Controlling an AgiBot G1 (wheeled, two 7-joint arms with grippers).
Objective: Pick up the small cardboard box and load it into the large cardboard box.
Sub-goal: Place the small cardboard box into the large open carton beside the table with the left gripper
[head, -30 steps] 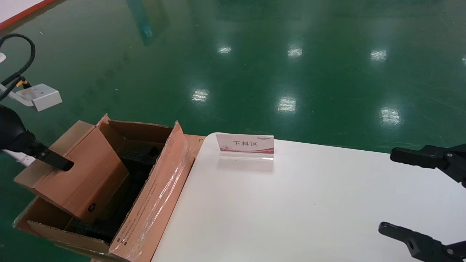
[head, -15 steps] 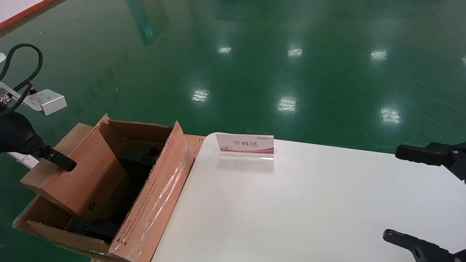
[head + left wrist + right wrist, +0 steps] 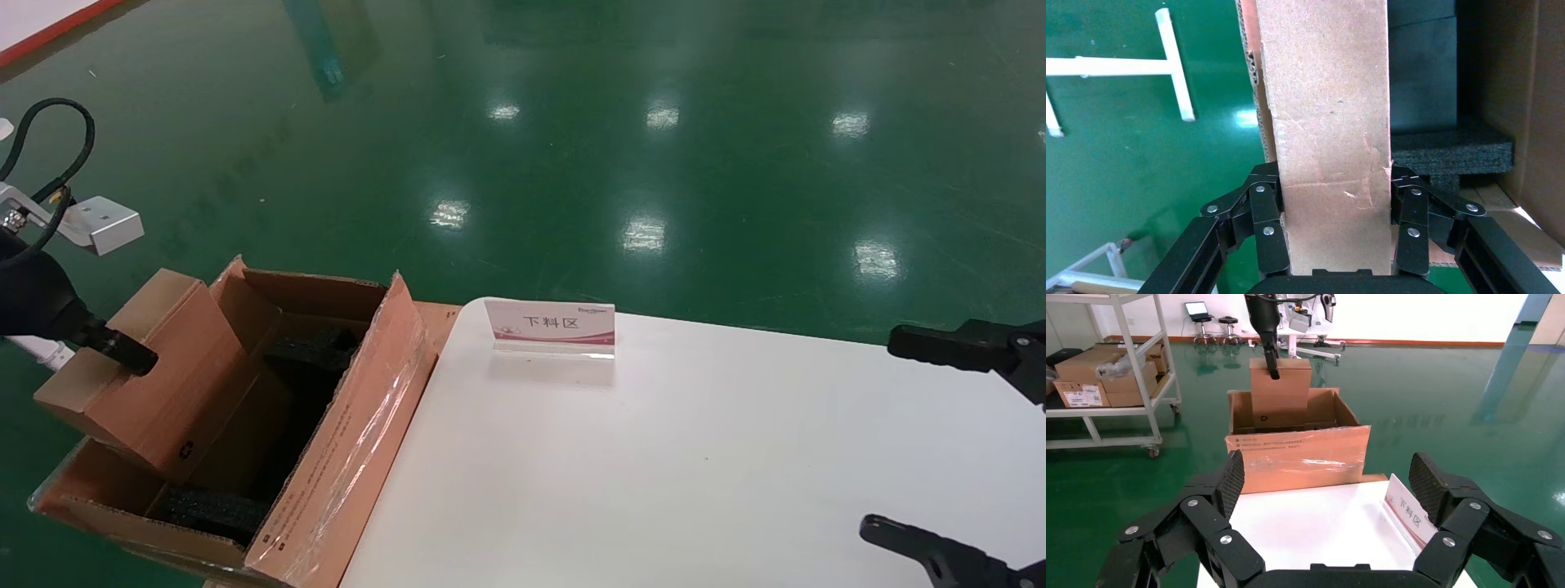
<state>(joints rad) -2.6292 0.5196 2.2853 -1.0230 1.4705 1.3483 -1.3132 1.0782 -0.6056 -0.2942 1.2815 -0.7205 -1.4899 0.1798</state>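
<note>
One sign card (image 3: 549, 324) on white table (image 3: 654, 457) — left claw (image 3: 1332, 214) clamps small box (image 3: 155, 367).

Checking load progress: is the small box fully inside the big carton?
No. The small cardboard box is only partly in the large cardboard box, held by the left gripper.

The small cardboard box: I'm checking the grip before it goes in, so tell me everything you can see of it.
The small cardboard box is a plain brown sealed carton with flat sides and a small black recycling symbol near a lower corner. The left gripper is shut on its narrow upper end, a finger on each side. It hangs tilted, its lower part inside the large cardboard box, above the black foam. Whether it touches either cannot be told.
</note>
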